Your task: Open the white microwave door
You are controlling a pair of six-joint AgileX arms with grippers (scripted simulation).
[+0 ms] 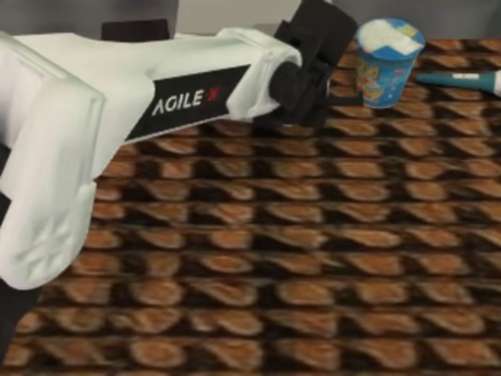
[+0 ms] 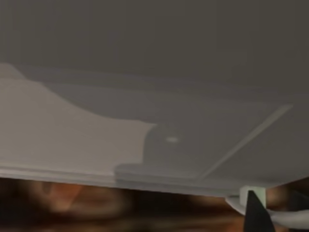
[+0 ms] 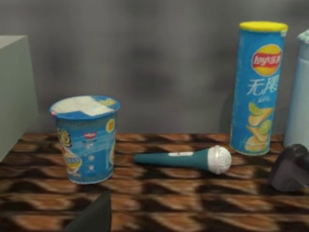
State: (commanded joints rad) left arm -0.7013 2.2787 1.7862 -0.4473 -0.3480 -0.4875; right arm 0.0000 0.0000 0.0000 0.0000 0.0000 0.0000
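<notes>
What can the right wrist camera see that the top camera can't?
Only the right wrist view shows the chips can and a dark grey object near it. Only the top view shows the left arm reaching to the table's far edge. Both show the blue cup, the teal microphone and the brown table.

Light: even, moderate, no glare.
Shadows: soft grey band across the white microwave door (image 2: 96, 130) in the left wrist view.
Blur: surface (image 1: 297, 258) grain smeared; door close-up hazy.
</notes>
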